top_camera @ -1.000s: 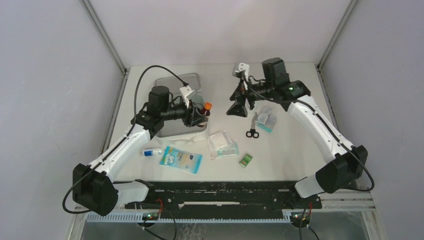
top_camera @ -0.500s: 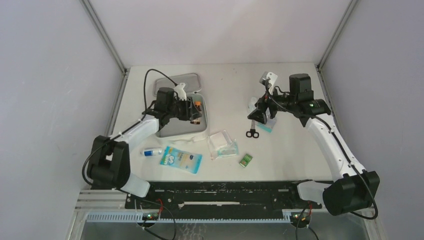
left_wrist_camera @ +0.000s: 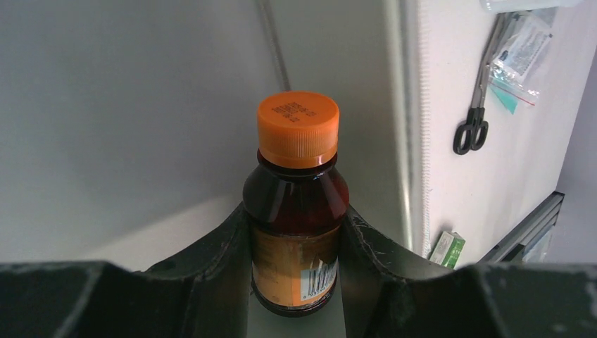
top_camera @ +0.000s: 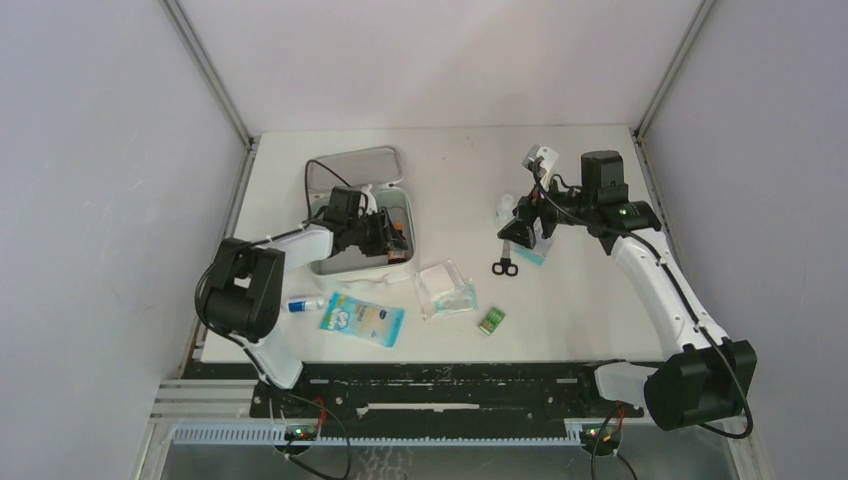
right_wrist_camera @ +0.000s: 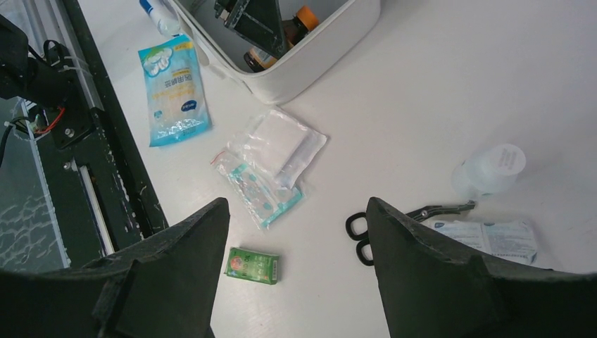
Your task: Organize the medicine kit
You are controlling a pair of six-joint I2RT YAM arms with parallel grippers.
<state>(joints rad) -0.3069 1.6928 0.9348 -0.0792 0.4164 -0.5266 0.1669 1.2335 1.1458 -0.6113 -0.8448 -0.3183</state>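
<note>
The white rounded soft zip medicine kit (top_camera: pixel 350 268) lies open directly under the left gripper (top_camera: pixel 393 240), which pinches a brown glass bottle with an orange cap (left_wrist_camera: pixel 296 176) low inside it. If the jaws release before the bottle touches the floor (contact is hidden), it may roll or tip against the soft wall. The right gripper (right_wrist_camera: pixel 296 211), fingers spread and empty, hovers well apart.

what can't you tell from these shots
Bottle label wording: left wrist view, fingers cover its sides, print too small.
Bottle's underside: same view, facing away from the camera.
Case inside: top view, left arm covers it.
Green box print: too small everywhere.
</note>
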